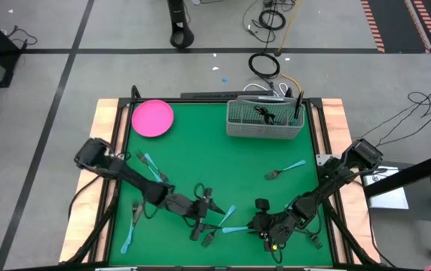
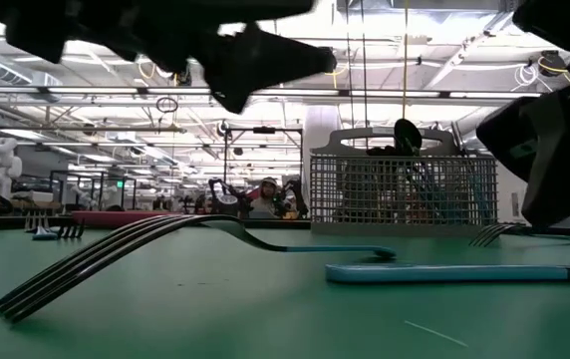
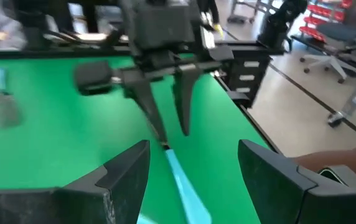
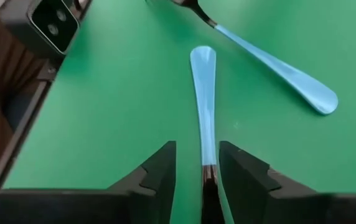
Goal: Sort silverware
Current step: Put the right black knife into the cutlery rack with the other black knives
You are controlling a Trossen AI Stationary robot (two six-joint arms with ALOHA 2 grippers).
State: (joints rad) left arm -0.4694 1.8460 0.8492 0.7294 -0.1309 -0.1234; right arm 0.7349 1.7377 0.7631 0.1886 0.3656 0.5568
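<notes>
Silverware with light blue handles lies scattered on the green mat. One piece (image 4: 204, 93) lies flat between my two grippers near the front edge. My right gripper (image 4: 198, 155) is open and stands astride its dark neck. In the left wrist view the right gripper (image 3: 165, 124) points down at that end. My left gripper (image 3: 193, 152) is open, level above the mat, with the handle's free end (image 3: 187, 199) on the mat well below its fingers. A second piece (image 4: 277, 65) lies just beside. Forks lie at the right (image 1: 283, 170) and the left (image 1: 149, 162). My left gripper touches nothing that shows. My right gripper's fingers (image 4: 240, 177) stand close on either side of the piece's dark neck (image 4: 208, 180), slanting down from the table's right. The piece lies flat on the mat. Whether a finger touches it I cannot tell.
A gray mesh basket (image 1: 264, 119) with some silverware in it stands at the far edge. The pink plate (image 1: 153, 118) sits at the far left. Two more pieces (image 1: 131, 226) lie near the front left. A large fork (image 2: 165, 244) lies right before the low camera.
</notes>
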